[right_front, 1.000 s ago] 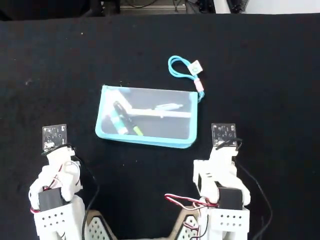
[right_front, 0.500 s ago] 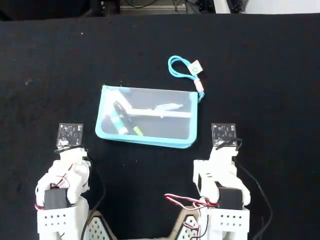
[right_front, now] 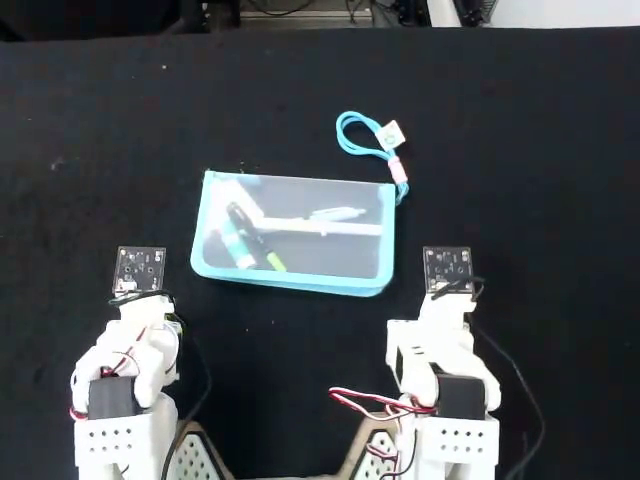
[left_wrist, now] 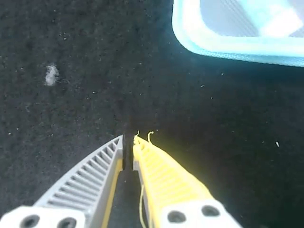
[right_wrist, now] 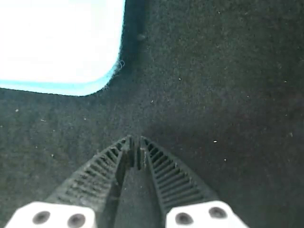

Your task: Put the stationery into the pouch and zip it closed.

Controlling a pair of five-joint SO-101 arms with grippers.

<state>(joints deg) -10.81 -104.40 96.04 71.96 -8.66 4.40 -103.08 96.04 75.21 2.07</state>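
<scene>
A light blue pouch (right_front: 292, 234) with a see-through front lies flat in the middle of the black table. Pens and markers (right_front: 245, 243) show inside it. Its blue wrist strap (right_front: 365, 140) with a small white tag trails from the pouch's far right corner. My left gripper (left_wrist: 129, 140) is shut and empty, low over the cloth just near-left of the pouch's corner (left_wrist: 237, 28). My right gripper (right_wrist: 135, 142) is shut and empty too, just near-right of the pouch's other near corner (right_wrist: 61, 47). In the high view both arms (right_front: 130, 340) (right_front: 440, 330) sit folded back at the near edge.
The black cloth (right_front: 520, 150) covers the whole table. A small white lint speck (left_wrist: 50, 74) lies on it near the left gripper. Cables and equipment line the far edge beyond the cloth.
The left arm swung slightly to the right toward the pouch a second ago and has stayed still since. The right arm and the pouch have not moved.
</scene>
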